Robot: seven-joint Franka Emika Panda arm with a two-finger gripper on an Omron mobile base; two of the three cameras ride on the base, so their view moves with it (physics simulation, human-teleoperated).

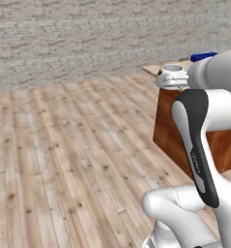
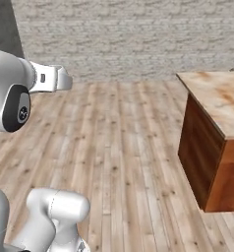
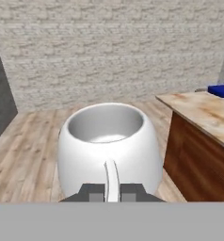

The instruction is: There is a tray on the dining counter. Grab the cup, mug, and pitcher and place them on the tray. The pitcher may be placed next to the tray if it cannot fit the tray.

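Observation:
In the hand view the white mug [image 3: 108,150] sits right in front of the camera. Its thin handle is pinched between my two dark fingertips, so my gripper [image 3: 112,192] is shut on it. From the left base view the mug [image 1: 172,76] hangs in the air at the end of my hand, over the wooden floor and short of the dining counter [image 1: 173,128]. The blue tray [image 3: 222,89] lies on the counter's marble top [image 3: 198,110], far right; a corner of the tray [image 1: 202,56] peeks out behind my arm. Cup and pitcher are out of view.
The counter's reddish wood end [image 2: 207,152] and near corner stand to the right. Open plank floor [image 2: 119,147] stretches ahead to a grey brick wall [image 2: 129,39]. A dark panel [image 3: 1,99] stands at the left.

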